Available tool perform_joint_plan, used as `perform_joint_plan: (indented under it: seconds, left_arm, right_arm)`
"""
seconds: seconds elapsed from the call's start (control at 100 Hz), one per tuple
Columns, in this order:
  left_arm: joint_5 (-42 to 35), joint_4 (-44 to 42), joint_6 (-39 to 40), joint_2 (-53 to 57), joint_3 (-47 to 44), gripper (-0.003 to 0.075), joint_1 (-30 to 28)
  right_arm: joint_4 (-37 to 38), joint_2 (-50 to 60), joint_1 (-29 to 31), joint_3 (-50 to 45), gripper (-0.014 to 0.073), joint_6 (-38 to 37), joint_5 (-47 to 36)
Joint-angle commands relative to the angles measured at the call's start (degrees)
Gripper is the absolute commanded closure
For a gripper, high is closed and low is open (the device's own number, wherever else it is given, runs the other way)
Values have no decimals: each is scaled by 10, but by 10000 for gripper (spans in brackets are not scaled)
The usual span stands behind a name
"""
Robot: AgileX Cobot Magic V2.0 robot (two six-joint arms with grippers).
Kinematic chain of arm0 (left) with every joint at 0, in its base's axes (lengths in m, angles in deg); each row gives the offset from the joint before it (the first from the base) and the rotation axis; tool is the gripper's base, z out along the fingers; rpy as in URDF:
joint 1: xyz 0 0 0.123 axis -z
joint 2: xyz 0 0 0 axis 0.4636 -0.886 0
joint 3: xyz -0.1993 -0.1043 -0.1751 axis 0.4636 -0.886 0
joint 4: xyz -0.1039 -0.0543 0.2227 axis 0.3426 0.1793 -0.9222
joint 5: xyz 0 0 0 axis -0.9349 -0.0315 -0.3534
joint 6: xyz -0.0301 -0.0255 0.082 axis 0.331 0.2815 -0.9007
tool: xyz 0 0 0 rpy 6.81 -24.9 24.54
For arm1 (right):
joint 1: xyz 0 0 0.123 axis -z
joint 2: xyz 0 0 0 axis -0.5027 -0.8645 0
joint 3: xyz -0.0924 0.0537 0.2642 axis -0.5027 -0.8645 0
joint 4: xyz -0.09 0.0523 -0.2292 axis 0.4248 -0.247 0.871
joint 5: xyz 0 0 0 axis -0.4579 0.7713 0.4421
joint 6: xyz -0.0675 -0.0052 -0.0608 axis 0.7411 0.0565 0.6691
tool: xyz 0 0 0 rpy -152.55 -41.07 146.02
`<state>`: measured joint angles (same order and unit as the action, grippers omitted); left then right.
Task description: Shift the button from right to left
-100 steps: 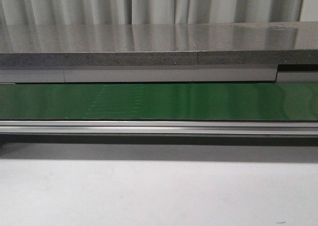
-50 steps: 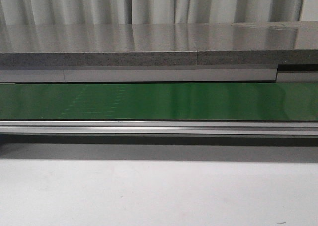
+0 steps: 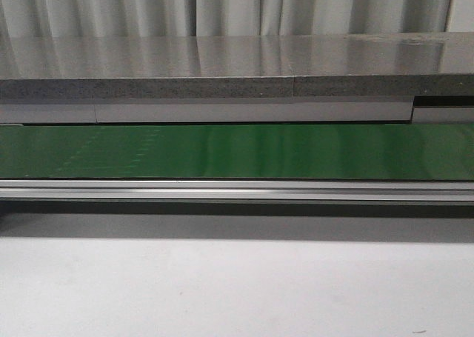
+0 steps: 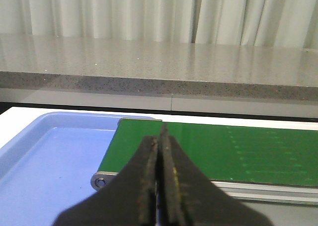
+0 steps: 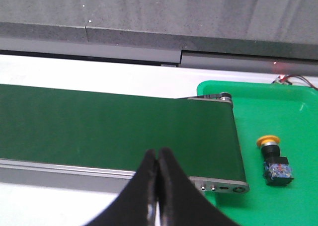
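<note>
You'll find the button [image 5: 275, 160] in the right wrist view, lying on its side on the floor of the green tray [image 5: 293, 116], yellow-orange cap pointing away from the camera and the black body with its bluish marking nearer. It sits just beside the end of the green belt [image 5: 114, 129], past the roller end and off the belt surface, touching nothing but the tray. The right gripper [image 5: 158, 159] hangs over the belt's near rail, well apart from the button and off to its side; its two dark fingers are pressed together with nothing between them. In the left wrist view your left gripper [image 4: 159, 151] is likewise closed up, fingers meeting along a thin seam, empty, and poised above the other end of the belt [image 4: 218, 149] where it overhangs a blue tray [image 4: 44, 156]. The front view shows only the belt [image 3: 237, 152], its metal rail [image 3: 237, 190] and the grey counter [image 3: 222, 67] behind; neither arm nor button appears there.
</note>
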<state>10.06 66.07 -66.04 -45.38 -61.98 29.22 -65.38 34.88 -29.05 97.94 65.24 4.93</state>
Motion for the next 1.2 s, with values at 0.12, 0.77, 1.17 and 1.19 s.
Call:
perform_joint_plan:
  seconds: [0.12,0.77,1.17,1.19]
  left_arm:
    - [-45,0,2,18,-26,741,-2]
    - [-45,0,2,18,-26,741,-2]
    - [-45,0,2,18,-26,741,-2]
    - [-45,0,2,18,-26,741,-2]
  right_arm:
    - [7,-98,-1,97,662,0,1]
    - [38,-332,105,252,551,6,143]
    - [30,-378,242,252,-29,76,114]
    - [27,-384,245,252,-26,82,111]
